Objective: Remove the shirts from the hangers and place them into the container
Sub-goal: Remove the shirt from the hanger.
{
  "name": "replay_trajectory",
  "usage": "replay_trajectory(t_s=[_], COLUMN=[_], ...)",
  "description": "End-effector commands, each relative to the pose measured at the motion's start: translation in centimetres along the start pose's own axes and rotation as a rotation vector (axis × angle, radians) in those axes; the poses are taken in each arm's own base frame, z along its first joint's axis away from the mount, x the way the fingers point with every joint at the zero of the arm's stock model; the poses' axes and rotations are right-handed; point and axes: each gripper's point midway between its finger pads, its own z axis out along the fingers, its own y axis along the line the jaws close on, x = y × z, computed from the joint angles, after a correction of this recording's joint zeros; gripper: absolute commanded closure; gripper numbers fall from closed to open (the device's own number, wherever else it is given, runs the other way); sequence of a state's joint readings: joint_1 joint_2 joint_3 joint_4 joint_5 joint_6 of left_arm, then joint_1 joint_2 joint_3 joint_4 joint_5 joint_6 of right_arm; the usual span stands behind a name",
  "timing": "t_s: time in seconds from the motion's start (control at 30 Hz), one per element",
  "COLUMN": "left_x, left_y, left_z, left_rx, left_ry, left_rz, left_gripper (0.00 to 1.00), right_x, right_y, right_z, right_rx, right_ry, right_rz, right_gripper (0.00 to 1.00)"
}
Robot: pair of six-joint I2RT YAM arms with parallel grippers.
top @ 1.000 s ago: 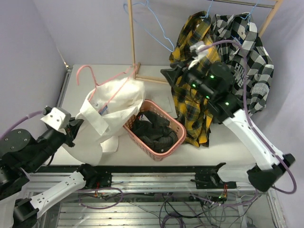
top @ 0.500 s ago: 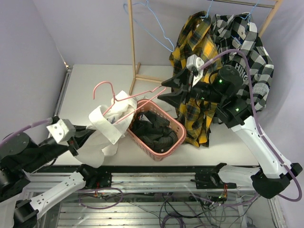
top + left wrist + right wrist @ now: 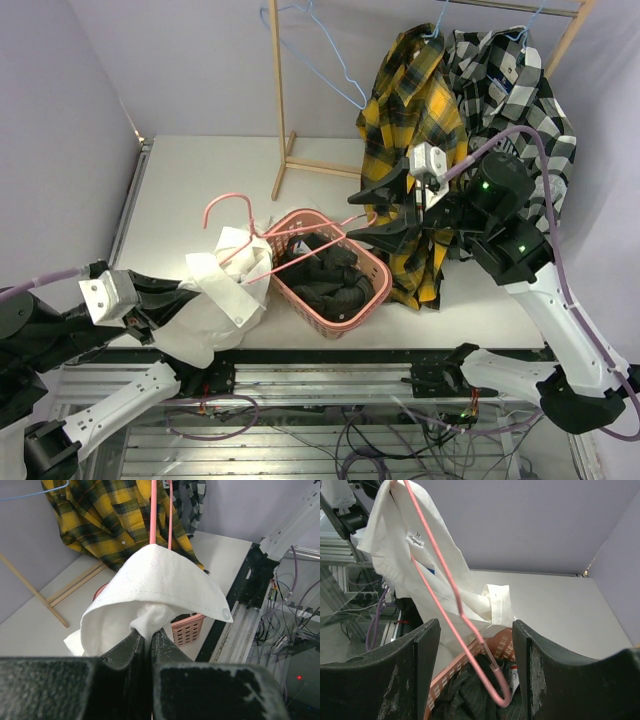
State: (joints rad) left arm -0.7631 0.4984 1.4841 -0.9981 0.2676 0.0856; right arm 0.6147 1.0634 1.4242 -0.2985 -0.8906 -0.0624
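1. Two changes since a second ago: the left end effector [image 3: 150,645], clamped shut on the white shirt [image 3: 215,300], has dragged it down toward the tabletop's [image 3: 200,180] near-left edge. The right end effector [image 3: 368,213] has opened around the pink hanger's [image 3: 152,510] corner.
2. I judge the shirt nearly freed.
3. It hangs bunched, its collar draped over the hanger, just beside the basket [image 3: 300,303].

Tiny label [image 3: 413,540] on white shirt [image 3: 470,596]: illegible.

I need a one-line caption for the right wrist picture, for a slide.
Open fingers flank the pink hanger, white shirt draped on it, over the basket.
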Motion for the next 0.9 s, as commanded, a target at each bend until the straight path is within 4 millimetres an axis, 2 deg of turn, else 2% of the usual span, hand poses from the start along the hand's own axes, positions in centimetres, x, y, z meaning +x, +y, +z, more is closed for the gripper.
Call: replay_trajectory(t_s=[0.0,0.07,0.13,0.27,0.3,0.4,0.5,0.6,0.63,0.67,0.87], left_x=[-1.1,-1.2,-1.2,-1.1,-1.0,-0.7,0.3,1.5,1.8,2.2,4.0], left_y=[-1.2,-1.3,-1.2,-0.2,0.4,3.2,7.0,9.5,10.0,10.3,11.0], left_z=[0.4,0.3,0.3,0.4,0.5,0.7,0.4,0.2,0.3,0.4,0.8], left_rx=[0.077,0.084,0.075,0.018,-0.012,-0.174,-0.4,-0.551,-0.58,-0.601,-0.649], left_ry=[-0.03,-0.034,-0.033,-0.025,-0.023,-0.028,-0.04,-0.028,-0.018,-0.006,0.075], left_rz=[-0.005,-0.004,-0.005,-0.007,-0.01,-0.03,-0.065,-0.068,-0.07,-0.074,-0.109], left_gripper=[0.93,0.93,0.93,0.93,0.93,0.93,0.91,0.62,0.52,0.46,0.4], right_x=[0.2,0.8,1.4,1.9,2.0,2.1,2.0,2.3,2.4,2.5,3.1], right_y=[0.4,0.3,0.3,0.8,0.7,0.4,-0.4,-1.8,-2.3,-2.8,-4.2], right_z=[0.0,0.2,0.4,0.6,0.6,0.6,0.7,0.9,1.0,1.1,1.6], right_rx=[-0.032,-0.041,-0.056,-0.102,-0.096,-0.078,-0.03,0.038,0.056,0.076,0.126], right_ry=[0.021,0.036,0.05,0.058,0.058,0.059,0.054,0.069,0.077,0.084,0.107], right_rz=[-0.006,0.001,0.013,0.031,0.037,0.04,0.052,0.079,0.089,0.099,0.136], right_gripper=[0.41,0.42,0.52,0.93,1.0,1.0,1.0,1.0,1.0,1.0,1.0])
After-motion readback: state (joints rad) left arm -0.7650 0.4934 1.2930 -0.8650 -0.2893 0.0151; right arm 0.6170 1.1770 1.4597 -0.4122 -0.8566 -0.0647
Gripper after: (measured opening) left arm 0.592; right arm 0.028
